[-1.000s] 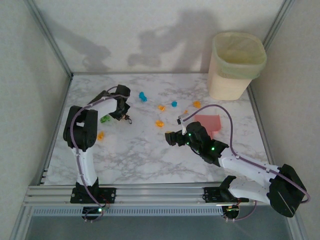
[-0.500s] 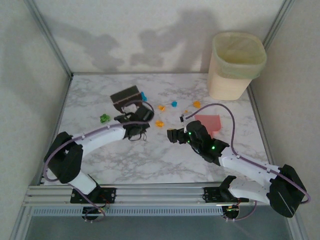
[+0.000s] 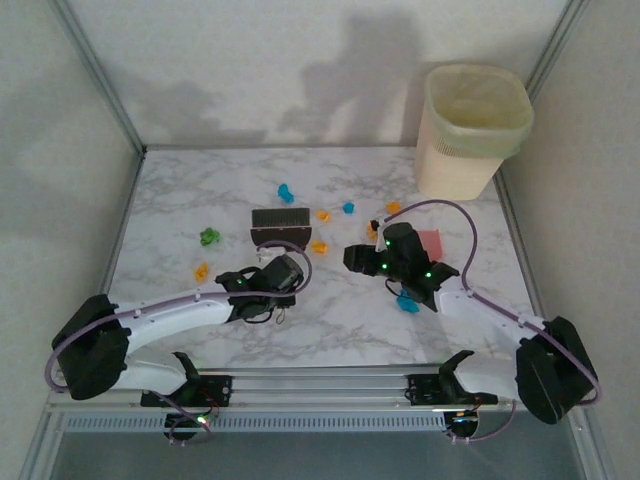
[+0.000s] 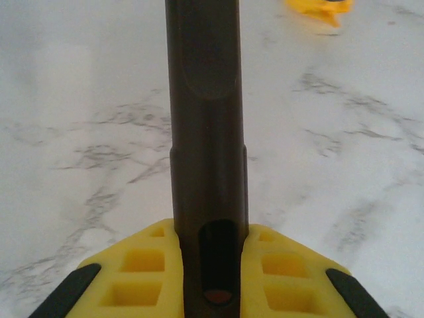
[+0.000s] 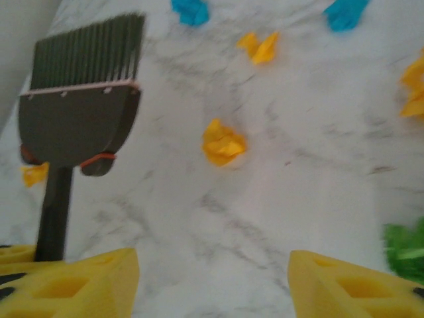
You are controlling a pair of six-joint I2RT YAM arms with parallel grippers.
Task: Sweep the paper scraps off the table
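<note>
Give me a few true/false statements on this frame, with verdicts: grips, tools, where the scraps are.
1. The left gripper is shut on the handle of the dark brown hand brush. True.
2. The right gripper grips the pink plastic dustpan. False: its jaws stand open and empty over the white marble-patterned table; the dustpan lies on the table, partly hidden by that arm.
3. The tiny crumpled blue, orange and green paper scraps are all in the dustpan. False: they lie scattered on the table.
4. The beige lined waste bin stands at the table's far right corner. True.
</note>
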